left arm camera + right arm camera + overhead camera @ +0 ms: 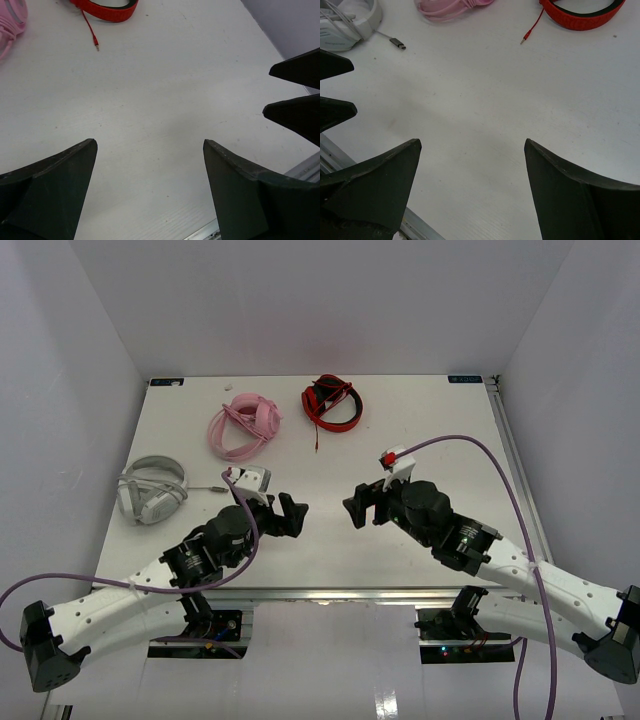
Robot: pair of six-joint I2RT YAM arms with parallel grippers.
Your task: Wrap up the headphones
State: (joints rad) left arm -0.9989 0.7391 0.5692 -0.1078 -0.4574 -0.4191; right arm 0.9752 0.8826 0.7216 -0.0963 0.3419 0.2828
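Observation:
The pale pink headphones [243, 425] lie at the back left of the white table [400, 450], their thin cable looped close around them. An edge of them shows in the left wrist view [11, 20] and in the right wrist view [451, 7]. My left gripper [292, 515] is open and empty above the near middle of the table, well short of them; its jaws stand wide apart [150, 145]. My right gripper [357, 510] faces it, also open and empty [472, 142].
Red-and-black headphones [332, 403] with a red plug cable [530, 31] lie at the back centre. Light grey-white headphones [152, 490] with a USB plug [397, 44] lie at the left. The table's metal front rail [330, 592] runs just below both grippers.

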